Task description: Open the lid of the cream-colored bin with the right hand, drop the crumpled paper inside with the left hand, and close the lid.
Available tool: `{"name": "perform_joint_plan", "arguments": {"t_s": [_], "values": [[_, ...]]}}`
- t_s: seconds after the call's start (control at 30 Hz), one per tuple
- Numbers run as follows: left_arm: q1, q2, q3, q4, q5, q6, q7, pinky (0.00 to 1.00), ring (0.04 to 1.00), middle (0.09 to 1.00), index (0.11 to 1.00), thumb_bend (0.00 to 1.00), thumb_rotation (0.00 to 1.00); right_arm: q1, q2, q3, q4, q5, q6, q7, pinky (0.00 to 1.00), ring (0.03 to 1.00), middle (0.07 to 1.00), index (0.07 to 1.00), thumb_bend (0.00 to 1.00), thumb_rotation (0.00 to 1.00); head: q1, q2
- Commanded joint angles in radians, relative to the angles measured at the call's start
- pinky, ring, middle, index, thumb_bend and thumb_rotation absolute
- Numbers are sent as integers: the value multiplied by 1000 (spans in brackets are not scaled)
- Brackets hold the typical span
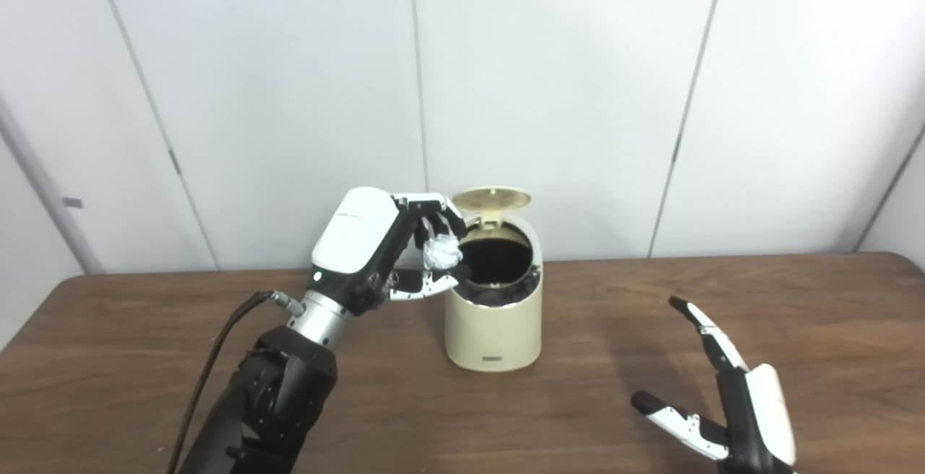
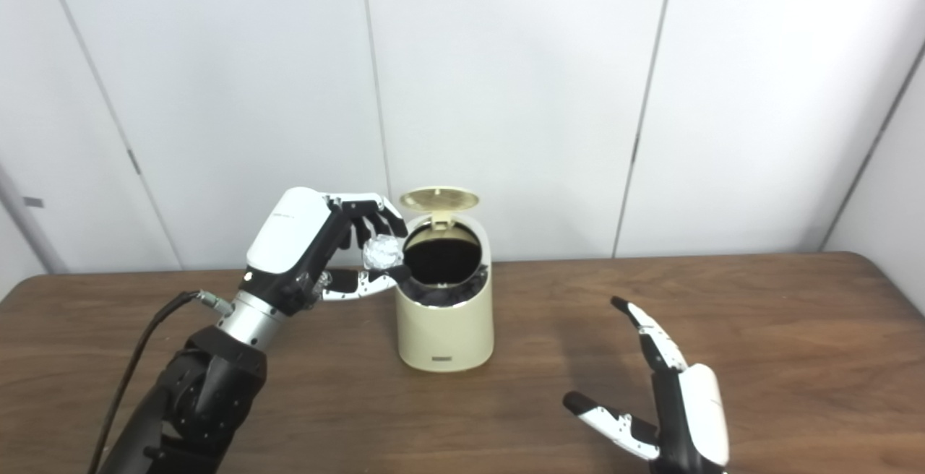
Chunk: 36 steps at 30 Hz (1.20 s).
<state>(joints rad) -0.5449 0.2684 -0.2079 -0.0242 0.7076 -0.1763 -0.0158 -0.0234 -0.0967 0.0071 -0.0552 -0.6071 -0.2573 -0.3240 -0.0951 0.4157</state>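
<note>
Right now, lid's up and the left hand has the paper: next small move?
Probably nudge the left hand a bit further over the opening, then let go. The lid stands open on the cream-colored bin, but the crumpled paper sits at the near rim, not clearly over the hole. The right hand is open, clear of the bin.

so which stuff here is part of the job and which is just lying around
Part of the job:
cream bin, lid up
crumpled paper, held at the bin's rim
left hand, holding the paper
right hand, open, away from the bin

Just there:
wooden table; nothing else lies on it
</note>
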Motion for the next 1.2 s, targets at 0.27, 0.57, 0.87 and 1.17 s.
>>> {"name": "perform_joint_plan", "arguments": {"t_s": [0.27,0.57,0.87,1.17], "values": [[-104,-25,-30,76,23,-42,42,243,385,469,516,500,0,19,77,52,51,-5,-17,-48,834,881,879,867,813,829,-24,-7],[-125,-40,-62,164,72,-91,101,193,343,465,543,493,0,20,86,73,47,-12,-2,-65,830,885,882,872,817,836,-48,-13],[-152,-27,-132,275,200,-133,212,185,350,435,530,495,0,25,93,80,40,1,-8,-67,857,898,889,883,805,821,-59,-14],[-175,-36,-174,371,254,-156,324,235,385,454,521,499,0,32,101,87,38,-10,-7,-78,843,889,880,869,811,817,-78,-28]]}}
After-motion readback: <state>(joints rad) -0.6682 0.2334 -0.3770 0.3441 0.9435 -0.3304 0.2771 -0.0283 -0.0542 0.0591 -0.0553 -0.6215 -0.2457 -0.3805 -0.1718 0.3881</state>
